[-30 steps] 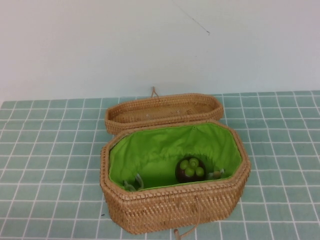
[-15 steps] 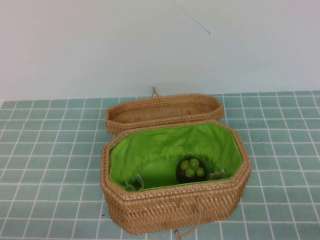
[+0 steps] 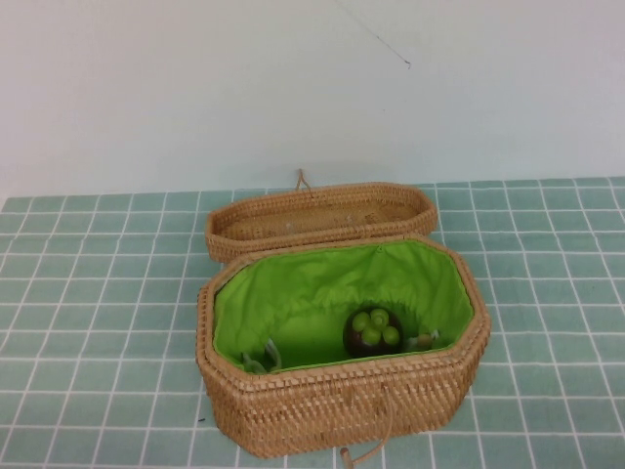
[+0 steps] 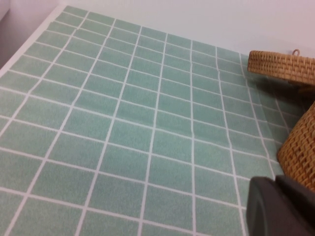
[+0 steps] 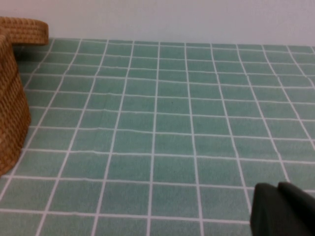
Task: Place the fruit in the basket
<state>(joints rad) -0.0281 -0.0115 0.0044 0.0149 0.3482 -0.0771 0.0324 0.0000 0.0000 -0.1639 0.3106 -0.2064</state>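
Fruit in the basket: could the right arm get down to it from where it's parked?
Probably yes. The fruit sits on the green lining toward the basket's right side, and the lid lies folded back behind, leaving the top open. The right gripper and left gripper are parked outside it, over the tiled table.

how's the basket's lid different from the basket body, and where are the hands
The lid is shallow, bare wicker, lying open behind; the basket body is deep, lined in bright green, holding the fruit. Both are tan octagonal wicker. The left hand and right hand show only as dark edges in their wrist views, well above the tiled cloth beside the basket.
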